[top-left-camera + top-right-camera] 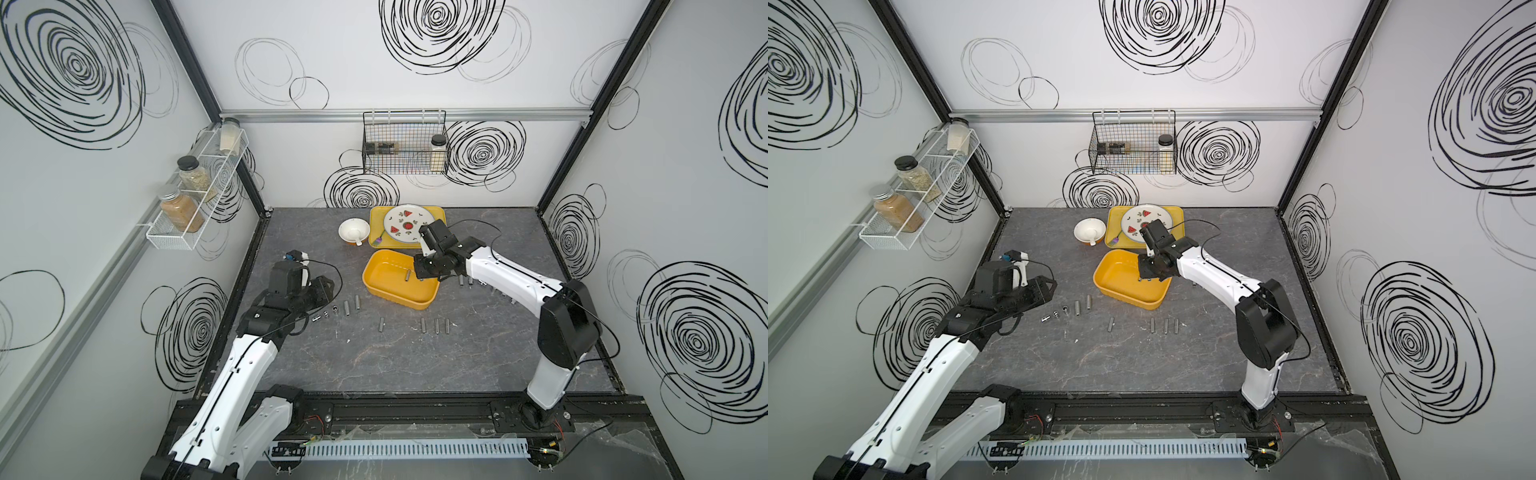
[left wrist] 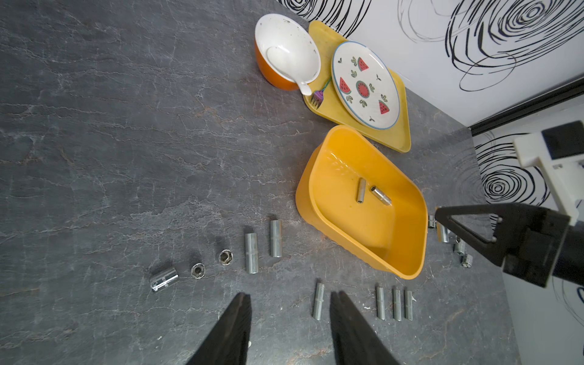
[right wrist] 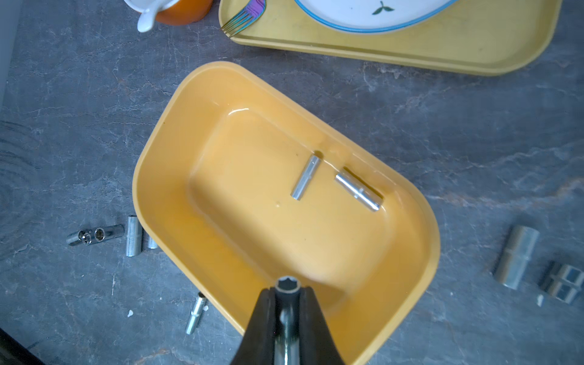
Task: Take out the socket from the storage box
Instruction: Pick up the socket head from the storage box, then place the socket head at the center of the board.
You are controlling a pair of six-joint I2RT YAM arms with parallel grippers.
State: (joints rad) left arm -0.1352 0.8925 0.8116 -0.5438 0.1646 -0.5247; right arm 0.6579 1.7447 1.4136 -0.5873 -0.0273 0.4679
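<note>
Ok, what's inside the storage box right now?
A slim socket and a thicker socket lie apart on the storage box floor. The right gripper clamps a third socket in its jaws over the box's rim; the bit of floor behind them is hidden.

Bright even light, soft shadows, warped edges

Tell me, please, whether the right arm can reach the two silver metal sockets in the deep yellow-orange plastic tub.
Probably not yet: the open tub lies just below, but the right gripper is shut on another socket.
</note>
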